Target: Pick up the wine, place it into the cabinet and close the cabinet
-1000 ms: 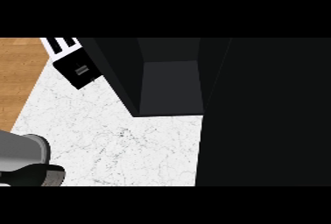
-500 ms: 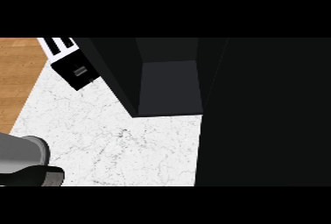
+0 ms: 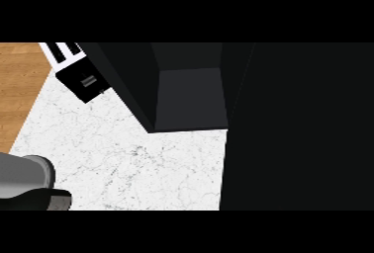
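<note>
Head view, steep down. At 8 o'clock, the left forearm (image 3: 22,173) comes in from the lower left edge, grey, with the black start of the left hand (image 3: 53,200) cut off by the frame; can't tell how its fingers stand. Right hand not in view.

Centre to 7 o'clock: white marbled tabletop (image 3: 131,163), nothing standing on the visible patch. At 9–10 o'clock, a strip of wood floor (image 3: 22,84) beyond the tabletop's edge.

At 12 o'clock, the cabinet (image 3: 190,94): dark box, open face, grey inner panel visible, inside looks bare as far as it shows. The whole right side, 1 to 5 o'clock, is one black mass (image 3: 300,128); probably the open cabinet door or something close to the camera, can't tell which.

At 10–11 o'clock, a small black device (image 3: 86,81) with a grey slot, touching the cabinet's left side, a black-and-white striped thing (image 3: 64,51) just behind it.

Wine: not visible anywhere, maybe behind the black mass, can't say.

Handling, as a guess: a glass bottle, heavy, stiff, slippery, breakable; take it round the body, below the shoulder, keep upright.

Writing: none readable; stripes only, no brand or label seen.
</note>
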{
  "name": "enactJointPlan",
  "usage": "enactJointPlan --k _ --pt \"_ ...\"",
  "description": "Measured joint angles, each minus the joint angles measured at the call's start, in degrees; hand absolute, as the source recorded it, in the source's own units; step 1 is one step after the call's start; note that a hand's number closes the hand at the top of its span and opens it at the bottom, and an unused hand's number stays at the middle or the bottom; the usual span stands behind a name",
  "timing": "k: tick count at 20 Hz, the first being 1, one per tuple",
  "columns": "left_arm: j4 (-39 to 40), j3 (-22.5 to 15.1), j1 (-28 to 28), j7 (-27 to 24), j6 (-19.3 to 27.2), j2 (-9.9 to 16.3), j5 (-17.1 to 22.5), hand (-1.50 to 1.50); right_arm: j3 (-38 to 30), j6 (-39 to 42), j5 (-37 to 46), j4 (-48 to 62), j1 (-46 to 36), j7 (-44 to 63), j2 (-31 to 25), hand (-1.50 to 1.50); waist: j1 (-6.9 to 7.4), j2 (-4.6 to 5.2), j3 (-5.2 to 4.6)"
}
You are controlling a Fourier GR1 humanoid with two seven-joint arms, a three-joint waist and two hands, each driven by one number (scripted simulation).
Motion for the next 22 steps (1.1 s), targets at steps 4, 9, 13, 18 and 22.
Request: enactJointPlan --k 4,9,13,18,22 --pt "0.4 -0.4 0.0 -2.3 1.2 0.0 2.3 -1.5 0.2 -0.1 0.0 0.1 -0.1 -0.2 0.1 -1.5 -0.01 -0.04 -0.06" --pt "0.7 -0.8 -0.2 -5.1 2.6 -0.1 6.0 -1.5 0.6 -0.3 0.1 0.1 -0.2 -0.4 0.3 -1.5 0.03 -0.15 -0.16" --pt "0.8 -1.0 -0.6 -7.5 4.1 -0.3 9.8 -1.5 0.5 -0.5 0.2 0.2 0.0 -0.6 0.2 -1.5 0.06 -0.27 -0.25" --pt "1.1 -1.1 -0.8 -10.7 5.0 -0.7 14.4 -1.5 0.9 -0.4 0.2 0.2 0.5 -0.6 0.1 -1.5 0.09 -0.3 -0.28" --pt "1.4 -1.1 -0.5 -13.4 4.9 -0.7 17.5 -1.5 1.0 -0.4 0.3 0.3 0.4 -0.6 0.0 -1.5 -0.03 -0.24 -0.25"
